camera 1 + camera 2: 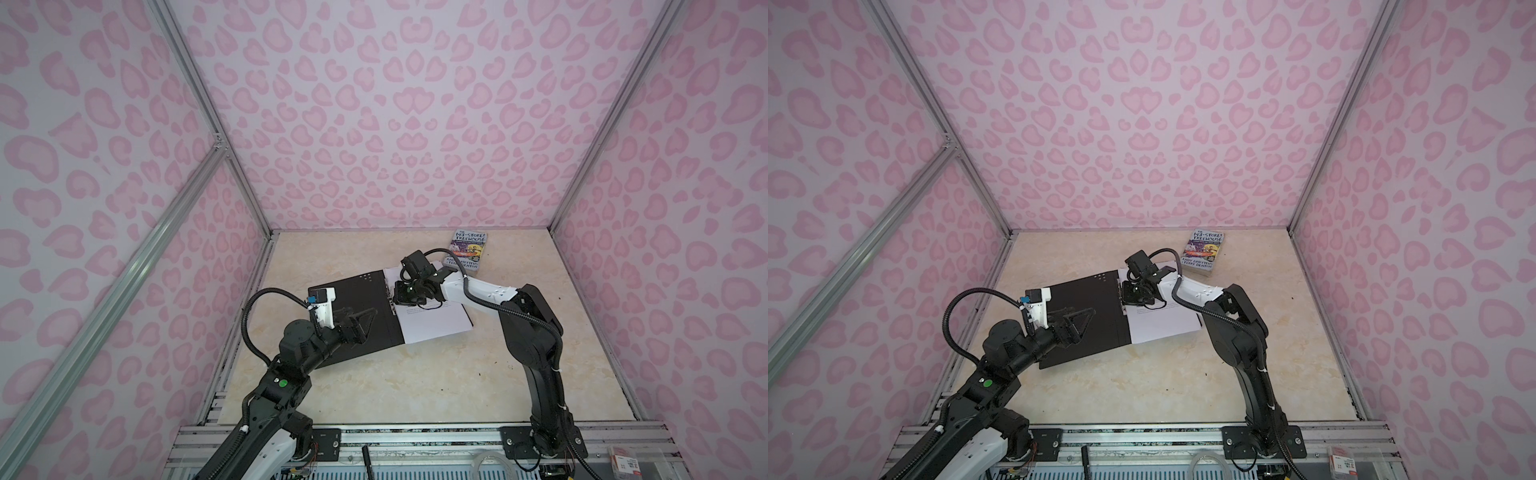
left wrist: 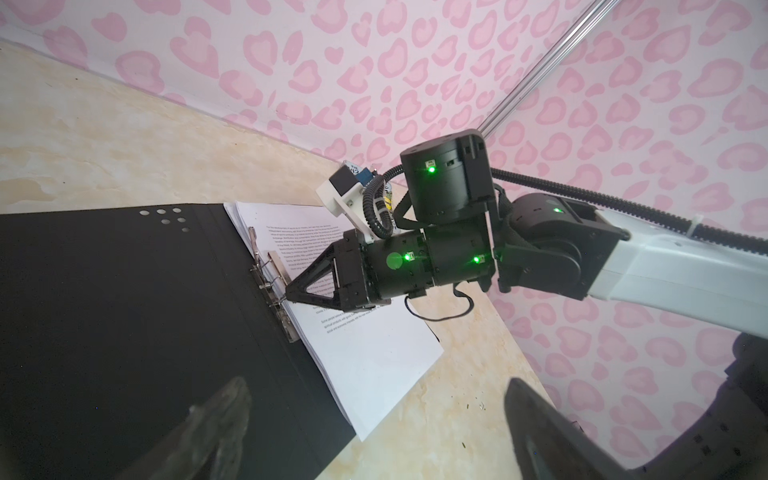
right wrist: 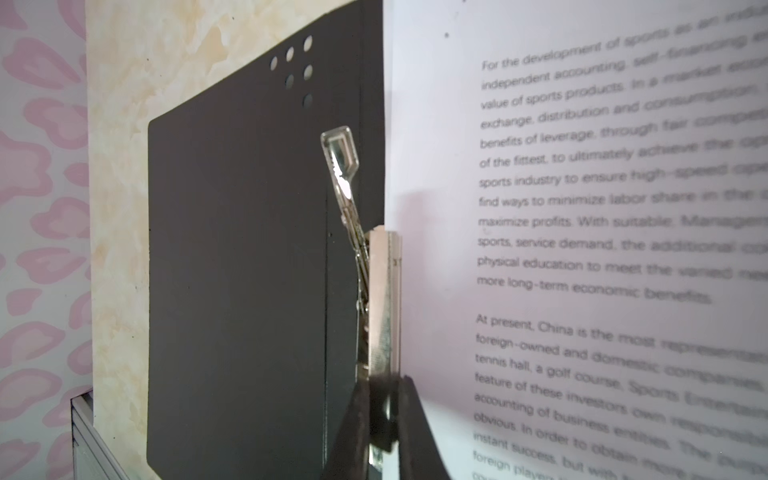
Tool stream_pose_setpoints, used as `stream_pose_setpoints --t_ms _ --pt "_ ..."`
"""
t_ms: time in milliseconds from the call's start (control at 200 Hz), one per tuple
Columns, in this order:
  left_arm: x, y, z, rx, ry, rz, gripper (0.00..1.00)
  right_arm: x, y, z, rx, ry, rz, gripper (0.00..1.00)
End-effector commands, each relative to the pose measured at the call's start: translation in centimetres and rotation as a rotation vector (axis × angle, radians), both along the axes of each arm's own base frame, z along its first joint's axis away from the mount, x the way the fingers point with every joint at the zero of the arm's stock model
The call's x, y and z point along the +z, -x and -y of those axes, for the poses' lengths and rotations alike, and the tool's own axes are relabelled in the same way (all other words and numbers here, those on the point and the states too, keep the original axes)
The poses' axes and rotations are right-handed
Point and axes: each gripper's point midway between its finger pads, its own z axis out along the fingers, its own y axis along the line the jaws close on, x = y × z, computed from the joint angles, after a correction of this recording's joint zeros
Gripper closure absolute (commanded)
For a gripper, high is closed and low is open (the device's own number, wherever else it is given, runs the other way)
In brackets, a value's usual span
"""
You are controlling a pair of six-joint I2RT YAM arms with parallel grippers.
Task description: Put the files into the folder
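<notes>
The thin folder (image 1: 357, 303), black on its inside, lies open and flat in the middle of the beige marbled counter (image 1: 415, 382). The files (image 1: 436, 326), a stack of white paper sheets with small black print, lie on its right half, with their left edge at the spine.

The right wrist view shows the grip up close. There the right claw (image 3: 384, 388) is closed on the silver metal spine clip (image 3: 382, 291), one finger on each side of its flat bar, and the clip's lever stands up tilted. In both top views this claw is only a dark mass at the spine. The left wrist view shows the left claw (image 2: 376, 384) spread wide and holding nothing. In a top view it hangs over the left black flap.

The right arm hides the far part of the files in both top views.

The top sheet begins "For the development of sports", and a lower paragraph begins "At present, China"; the words further right are blurred. Six small round dots (image 3: 297, 70) mark the far corner of the left flap. The illustrated paperback book (image 1: 1204, 251) lies at the far right and reads "143-STOREY TREEHOUSE", "ANDY GRIFFITHS", "TERRY DENTON".
</notes>
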Motion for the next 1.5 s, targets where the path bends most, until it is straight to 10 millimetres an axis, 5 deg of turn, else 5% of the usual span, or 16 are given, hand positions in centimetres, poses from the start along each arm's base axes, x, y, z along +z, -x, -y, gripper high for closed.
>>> stream_pose_setpoints --t_ms 0,455,1495 --pt "1.0 0.0 0.1 -0.004 0.017 0.023 0.03 0.3 0.2 -0.1 -0.039 -0.042 0.043 0.89" --pt "0.8 -0.1 0.2 -0.008 0.019 0.015 0.03 -1.5 4.0 2.3 -0.169 -0.113 0.051 0.90" --pt "-1.0 -1.1 0.7 -0.010 -0.008 -0.042 0.03 -3.2 6.2 7.3 -0.089 -0.051 0.000 0.89"
